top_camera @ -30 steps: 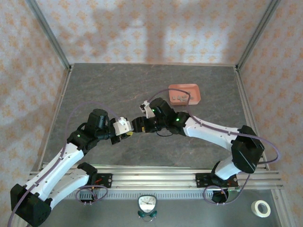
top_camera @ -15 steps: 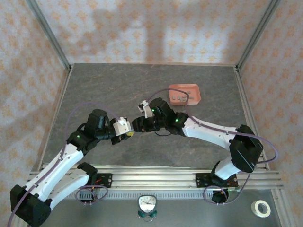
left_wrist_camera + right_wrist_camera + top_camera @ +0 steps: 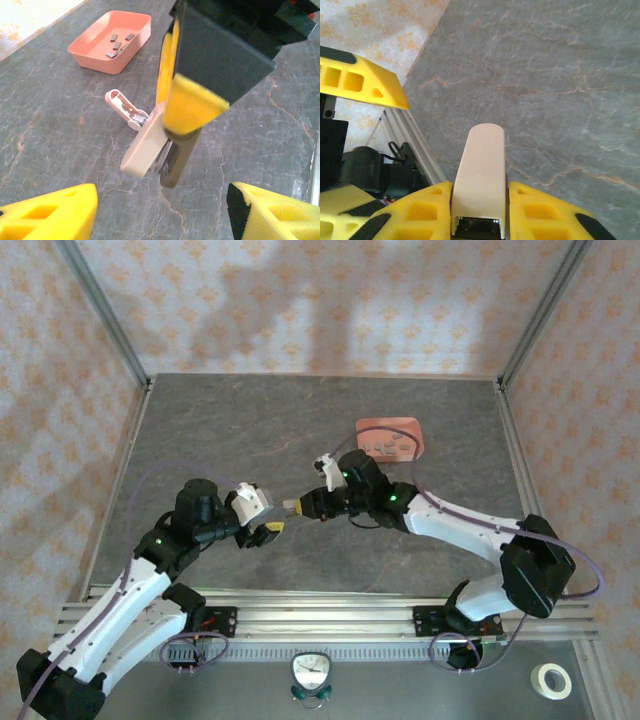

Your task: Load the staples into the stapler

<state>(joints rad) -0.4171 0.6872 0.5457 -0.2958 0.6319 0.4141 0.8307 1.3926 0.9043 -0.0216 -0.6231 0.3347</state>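
Note:
My right gripper (image 3: 303,507) is shut on a cream stapler (image 3: 479,165), and its yellow pads (image 3: 422,210) press both sides of the body. The stapler (image 3: 146,145) hangs well above the table with its grey metal base (image 3: 178,160) showing, and a pale pink slotted piece (image 3: 121,101) juts from its far end. Just short of the stapler's tip, my left gripper (image 3: 266,517) stands open, its fingers (image 3: 55,212) wide apart and holding nothing. Several dark staples (image 3: 117,44) lie in the salmon tray (image 3: 92,54).
The salmon tray (image 3: 392,424) sits at the back right of the grey stone-patterned table, behind my right arm. Metal frame posts and patterned walls enclose the table. An aluminium rail (image 3: 330,612) runs along the near edge, with a tape roll (image 3: 551,680) beyond it.
My left gripper has opened and let go of the stapler. My right gripper has shut on the stapler and shifted it slightly right.

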